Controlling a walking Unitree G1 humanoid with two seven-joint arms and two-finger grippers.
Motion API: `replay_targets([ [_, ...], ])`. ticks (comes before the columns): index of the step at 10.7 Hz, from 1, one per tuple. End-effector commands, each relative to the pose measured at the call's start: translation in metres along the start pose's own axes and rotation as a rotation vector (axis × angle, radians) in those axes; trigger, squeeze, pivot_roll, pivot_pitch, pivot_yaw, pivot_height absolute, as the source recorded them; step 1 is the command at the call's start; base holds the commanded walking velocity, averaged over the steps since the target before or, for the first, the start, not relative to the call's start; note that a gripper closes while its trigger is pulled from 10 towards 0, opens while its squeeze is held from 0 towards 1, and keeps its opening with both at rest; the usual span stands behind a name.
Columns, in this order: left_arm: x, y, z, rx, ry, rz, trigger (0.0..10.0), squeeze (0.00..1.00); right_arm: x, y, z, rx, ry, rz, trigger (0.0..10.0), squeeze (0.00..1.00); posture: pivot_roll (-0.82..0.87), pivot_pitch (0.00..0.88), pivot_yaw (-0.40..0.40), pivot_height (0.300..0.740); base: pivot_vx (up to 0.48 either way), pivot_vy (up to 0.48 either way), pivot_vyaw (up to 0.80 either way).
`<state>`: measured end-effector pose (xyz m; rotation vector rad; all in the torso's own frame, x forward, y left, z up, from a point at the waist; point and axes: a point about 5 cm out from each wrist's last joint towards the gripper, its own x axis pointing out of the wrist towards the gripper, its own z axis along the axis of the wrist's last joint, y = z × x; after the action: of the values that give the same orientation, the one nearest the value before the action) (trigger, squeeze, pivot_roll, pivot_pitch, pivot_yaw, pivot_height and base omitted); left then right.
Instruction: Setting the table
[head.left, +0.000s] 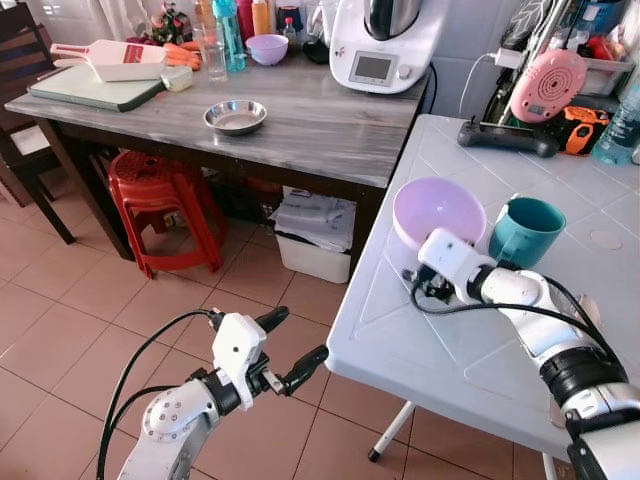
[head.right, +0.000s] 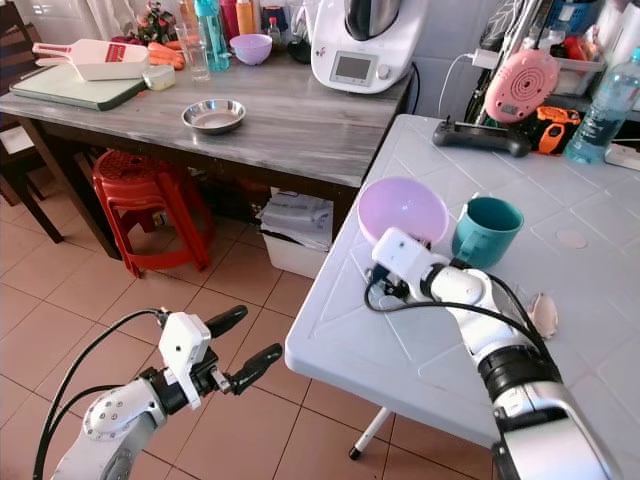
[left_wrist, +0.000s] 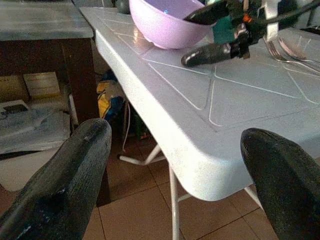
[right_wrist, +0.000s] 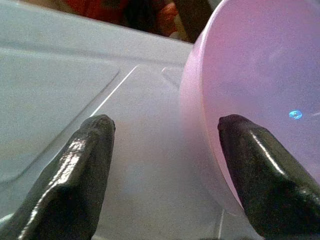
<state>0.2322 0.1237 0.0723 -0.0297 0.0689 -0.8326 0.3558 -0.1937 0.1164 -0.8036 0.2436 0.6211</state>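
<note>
Lilac bowl (head.left: 438, 208) on the white surface (head.left: 470, 340), with the right gripper (right_wrist: 162, 165) spread across its rim.

Standing here, I see the bowl by the surface's left edge, a teal mug (head.left: 525, 230) just beside it. The right fingers (right_wrist: 82, 170) are wide apart and hold nothing: one sits inside the bowl's wall, the other outside it over the bare white top. A fork (left_wrist: 280, 52) and a spoon (left_wrist: 300, 50) lie on the surface beyond the right arm. The left gripper (head.left: 290, 350) hangs over the tiled floor (head.left: 80, 330) short of the surface's corner, its fingers (left_wrist: 60, 185) also spread wide and empty. Further off, a grey wooden surface (head.left: 320, 120) carries a steel dish (head.left: 236, 116).
</note>
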Motion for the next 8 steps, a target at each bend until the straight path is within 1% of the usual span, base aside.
replay_targets([
  [1, 0.0, -0.001, 0.006, 0.015, -0.017, -0.017, 10.0, 0.0, 0.001, -0.007, 0.002, -0.058, 0.005, -0.013, 0.0, 0.0, 0.03, 0.03, 0.027, 0.74, 0.0, 0.0, 0.0],
  [4, 0.003, -0.005, 0.011, 0.018, -0.043, -0.029, 10.0, 0.0, 0.0, -0.009, -0.004, -0.094, 0.014, -0.029, 0.0, 0.0, 0.04, 0.018, 0.026, 0.74, 0.0, 0.0, 0.0],
  [5, 0.004, -0.006, 0.013, 0.02, -0.044, -0.028, 10.0, 0.0, -0.002, -0.012, -0.005, -0.159, 0.019, -0.054, 0.0, 0.0, 0.03, 0.014, 0.027, 0.74, 0.0, 0.0, 0.0],
  [8, 0.006, -0.005, 0.014, 0.024, -0.042, -0.031, 10.0, 0.0, -0.007, -0.022, -0.008, -0.199, 0.033, -0.092, 0.0, 0.0, 0.03, 0.009, 0.03, 0.74, 0.0, 0.0, 0.0],
])
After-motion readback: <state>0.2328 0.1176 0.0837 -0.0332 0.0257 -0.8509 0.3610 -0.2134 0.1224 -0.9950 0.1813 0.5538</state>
